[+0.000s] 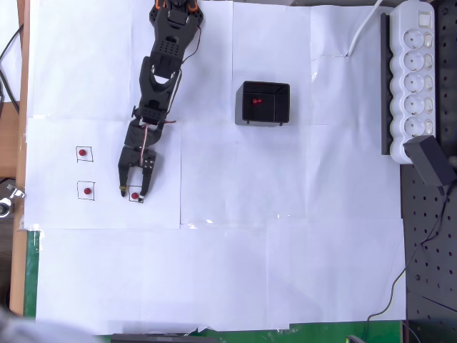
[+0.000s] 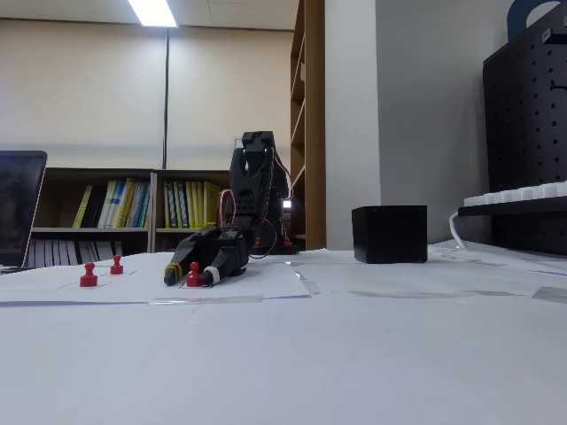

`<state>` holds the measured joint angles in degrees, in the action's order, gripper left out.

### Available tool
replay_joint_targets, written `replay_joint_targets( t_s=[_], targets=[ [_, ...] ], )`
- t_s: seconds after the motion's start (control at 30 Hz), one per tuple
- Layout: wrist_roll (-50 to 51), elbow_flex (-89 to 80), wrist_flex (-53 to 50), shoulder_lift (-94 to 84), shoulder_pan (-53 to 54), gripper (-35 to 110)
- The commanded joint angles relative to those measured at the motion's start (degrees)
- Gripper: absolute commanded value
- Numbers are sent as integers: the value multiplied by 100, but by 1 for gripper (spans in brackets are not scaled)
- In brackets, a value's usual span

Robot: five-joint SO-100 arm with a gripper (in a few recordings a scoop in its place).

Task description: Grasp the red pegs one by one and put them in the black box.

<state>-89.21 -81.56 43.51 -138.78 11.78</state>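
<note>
the tool (image 1: 133, 194) straddles a red peg (image 1: 133, 195), fingers parted; bare desk (image 1: 285, 271) spreads right of it toward the black box (image 1: 263, 104), one peg (image 1: 257, 101) inside.

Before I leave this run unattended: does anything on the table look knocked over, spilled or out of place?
Nothing stands out. Two red pegs sit inside their drawn squares, a third stands upright between the open claw's fingers, and one lies in the black box, which sits square on the paper.
</note>
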Motion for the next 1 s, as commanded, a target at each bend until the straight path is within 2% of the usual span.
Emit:
replay_joint_targets(
  t_s=[0.0, 0.4, 0.83, 0.97],
  targets=[
    [-44, -44, -264, 229, -123, 15],
    [-132, -26, -694, 466, -308, 15],
    [-149, 44, -694, 519, -431, 15],
    [-97, 44, -694, 527, -448, 10]
  ],
)
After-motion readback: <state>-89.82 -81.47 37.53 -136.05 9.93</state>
